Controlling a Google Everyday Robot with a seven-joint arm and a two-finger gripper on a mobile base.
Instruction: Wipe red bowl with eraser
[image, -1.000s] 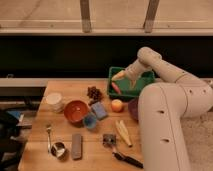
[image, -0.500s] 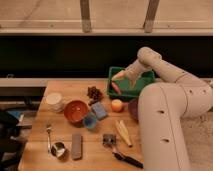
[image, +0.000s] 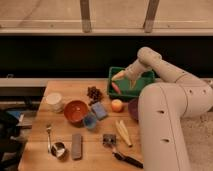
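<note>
- Pale wooden table: it carries the round orange-red bowl left of centre.
- Green rectangular plastic bin: behind and right of that bowl.
- Two-finger gripper: over the bin, well apart from the bowl, fingers spread, holding nothing.
- Flat grey-brown rectangular eraser: in front of the bowl, not touching.

**Behind the Arm**

The gripper hangs over the green bin, fingers apart. The arm hides the bin's right end and most of the dark bowl, and runs off the bottom edge. The reddish thing in the bin is too blurred to name.
</note>
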